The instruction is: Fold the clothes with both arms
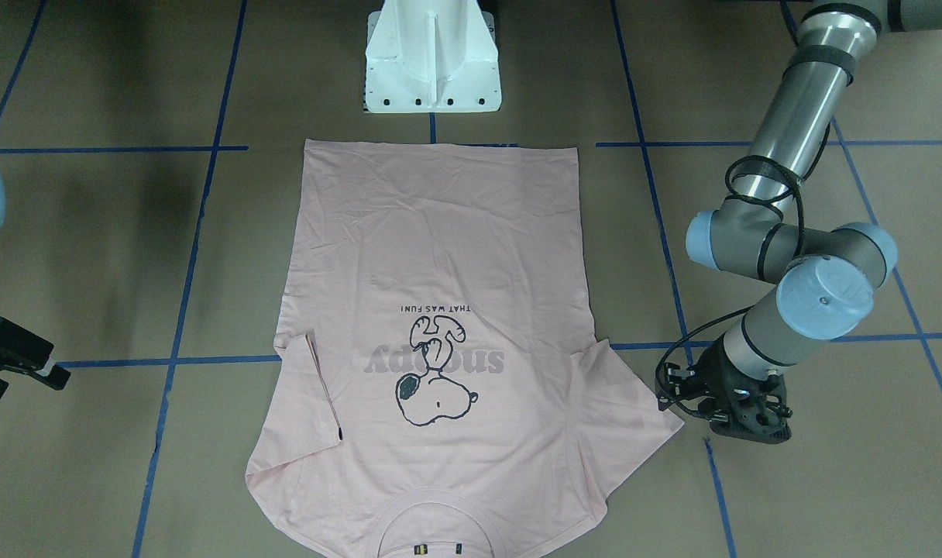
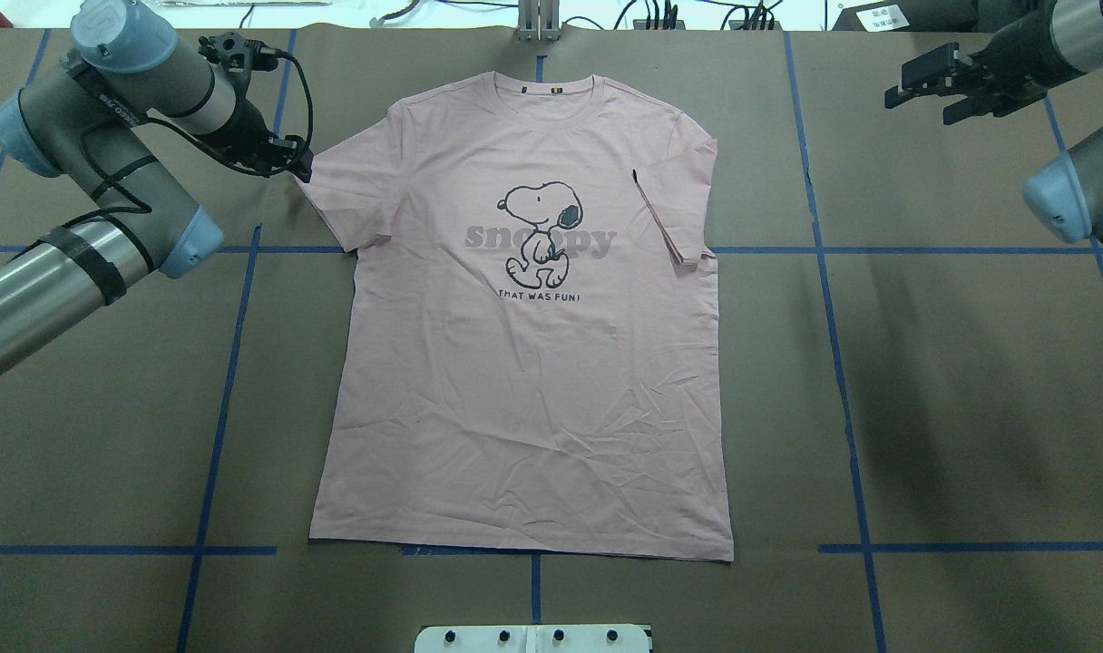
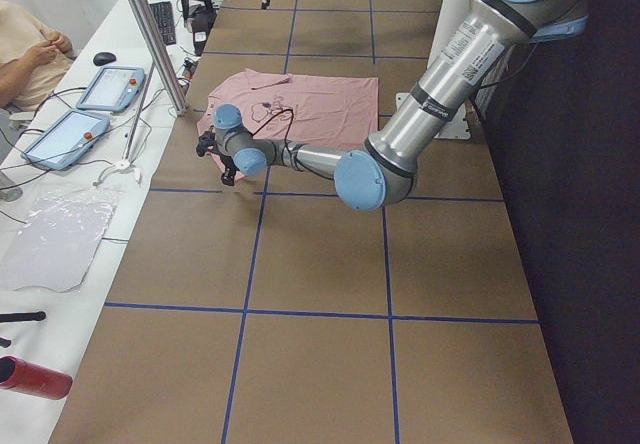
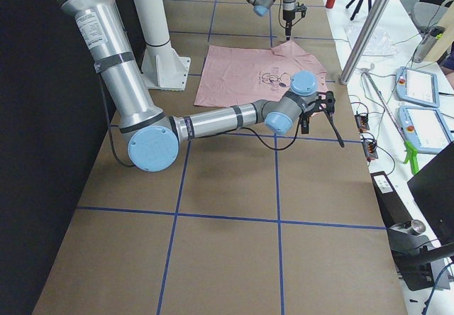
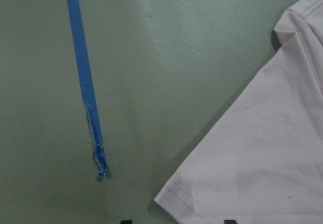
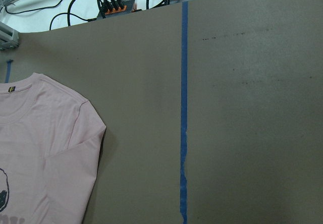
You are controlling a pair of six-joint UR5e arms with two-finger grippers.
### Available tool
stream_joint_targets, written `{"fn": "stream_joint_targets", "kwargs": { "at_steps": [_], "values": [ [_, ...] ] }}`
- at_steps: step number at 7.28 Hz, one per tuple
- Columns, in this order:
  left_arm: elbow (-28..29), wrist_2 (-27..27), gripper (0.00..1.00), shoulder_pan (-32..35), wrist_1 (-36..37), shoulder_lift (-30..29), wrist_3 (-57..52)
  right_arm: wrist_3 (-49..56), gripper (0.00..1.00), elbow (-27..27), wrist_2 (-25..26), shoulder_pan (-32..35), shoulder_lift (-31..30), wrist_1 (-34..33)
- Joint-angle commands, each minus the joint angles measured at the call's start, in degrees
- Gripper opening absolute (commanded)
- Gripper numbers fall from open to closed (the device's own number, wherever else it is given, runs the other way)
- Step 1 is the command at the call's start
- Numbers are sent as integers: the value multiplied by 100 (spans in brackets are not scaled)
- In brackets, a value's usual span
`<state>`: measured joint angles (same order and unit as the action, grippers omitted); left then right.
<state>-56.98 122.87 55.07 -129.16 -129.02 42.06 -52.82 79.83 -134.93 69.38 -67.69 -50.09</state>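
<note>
Lying flat on the brown table [image 1: 91, 256], the pink T-shirt [image 1: 440, 232] shows its front. From across the table its words "snoopy" and "THAT WAS FUN!" read upside down. The left gripper [image 1: 742, 428] hangs low just beside one sleeve [image 1: 626, 403]. The right gripper [image 1: 23, 370] is well apart from the shirt.

From overhead the words read the right way up, by a cartoon dog [image 2: 541, 231]. The right gripper's fingers are spread and hold nothing.

The left wrist camera shows two dark fingertips [image 5: 229, 221] apart, with the sleeve's corner between them.

The right wrist camera shows blue tape [image 6: 183, 108].
</note>
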Motion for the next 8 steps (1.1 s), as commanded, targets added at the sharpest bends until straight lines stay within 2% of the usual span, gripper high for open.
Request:
{"fn": "stream_joint_targets", "kwargs": {
  "at_steps": [1, 8],
  "values": [
    [90, -17, 65, -49, -30, -1, 21, 0, 100, 7, 37, -4, -7, 0],
    [485, -9, 59, -49, -275, -220, 22, 0, 100, 24, 46, -4, 1, 0]
  ]
}}
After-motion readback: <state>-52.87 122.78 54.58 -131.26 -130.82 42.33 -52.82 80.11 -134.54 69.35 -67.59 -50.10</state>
